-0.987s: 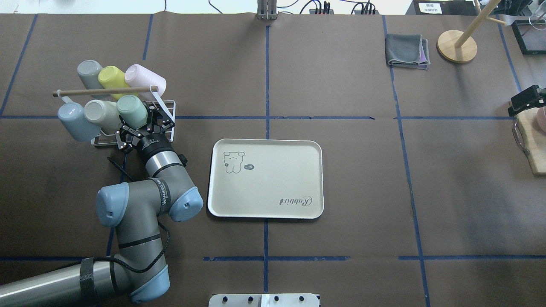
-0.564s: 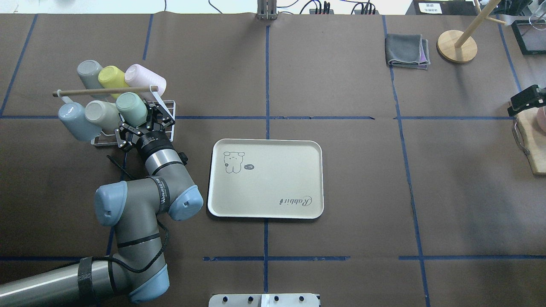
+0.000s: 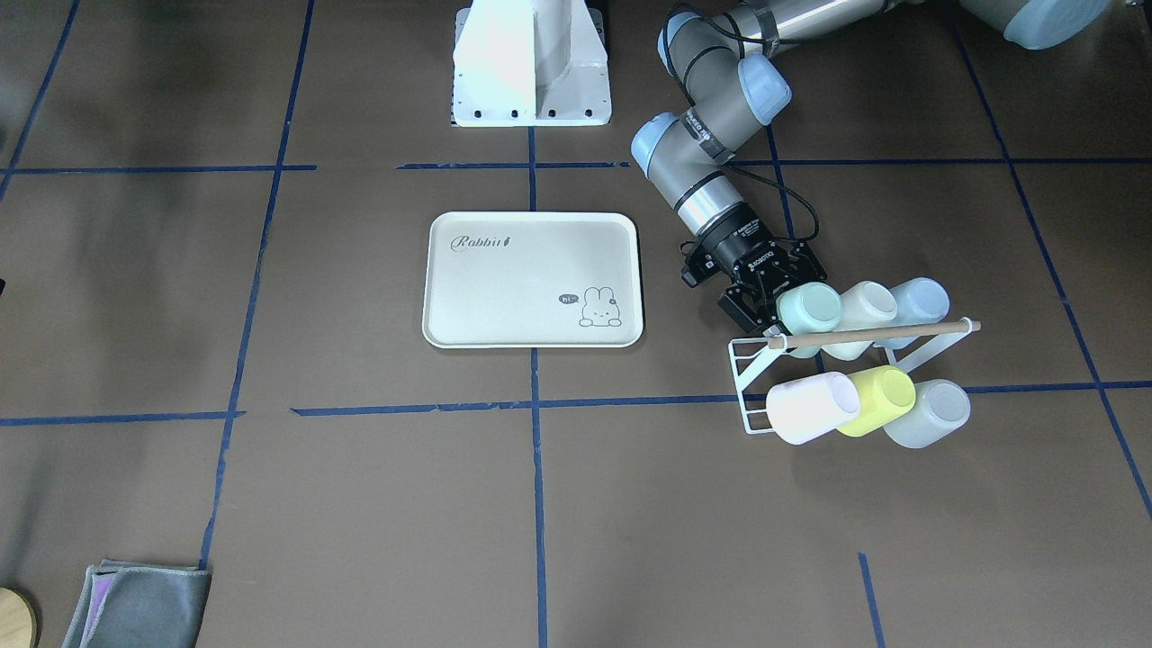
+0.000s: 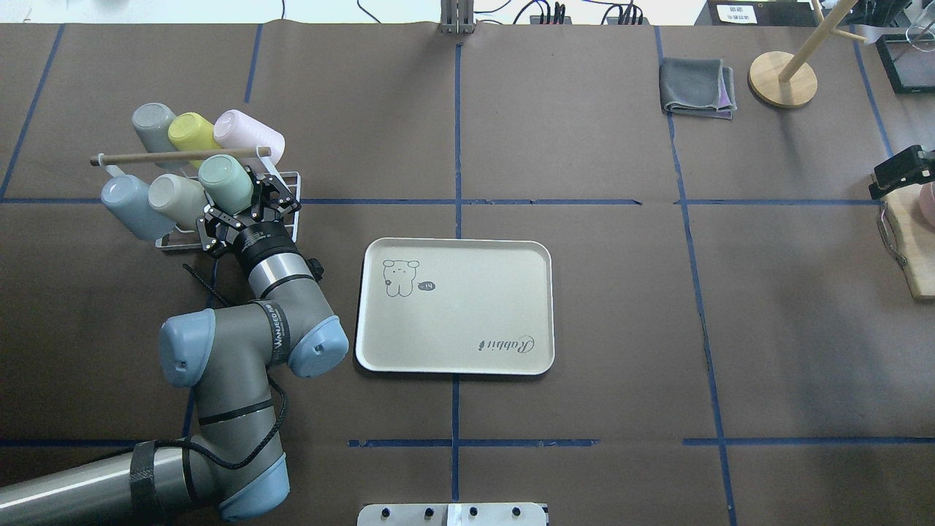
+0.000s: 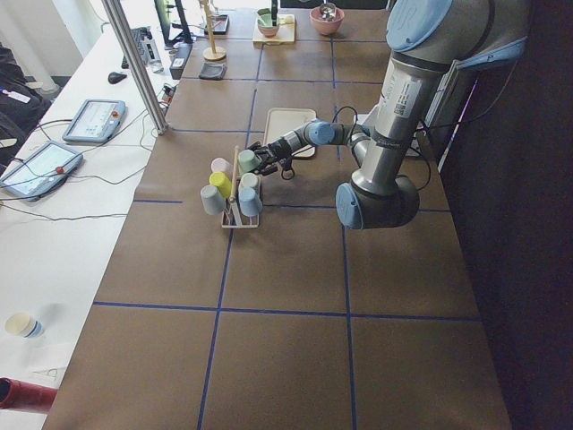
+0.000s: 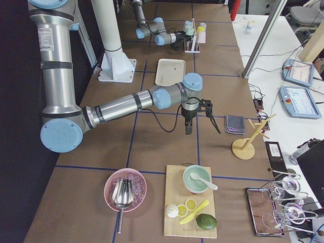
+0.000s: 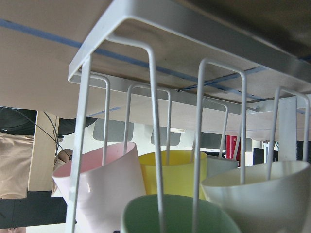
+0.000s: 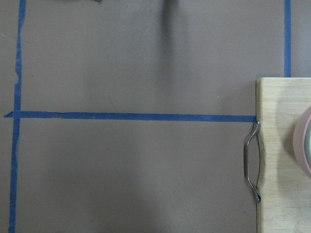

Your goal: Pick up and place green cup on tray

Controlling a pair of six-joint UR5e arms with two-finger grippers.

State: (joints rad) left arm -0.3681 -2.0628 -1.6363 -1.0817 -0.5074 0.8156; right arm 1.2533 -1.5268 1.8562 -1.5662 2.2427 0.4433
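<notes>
Item: green cup [image 4: 225, 179], tilted on the wire rack [image 4: 288, 179] at the overhead view's left, clasped by your left gripper [image 4: 237, 206]. Obstructions: cream cup [image 4: 175, 199] just beside it, wooden rod [image 4: 179, 155] across the frame just above. Tray [image 4: 467, 314] at centre, apart from the rack; right gripper [image 6: 202, 130] at far right, jaws spread.

Left arm [image 4: 248, 343] extended forward, left claw [image 4: 235, 206] clamped.

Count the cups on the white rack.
6, on the white rack: far row from the robot, grey cup, yellow-green cup, pink cup; near row, pale blue cup, cream cup, and the green cup in the left gripper. None seems hidden.
</notes>
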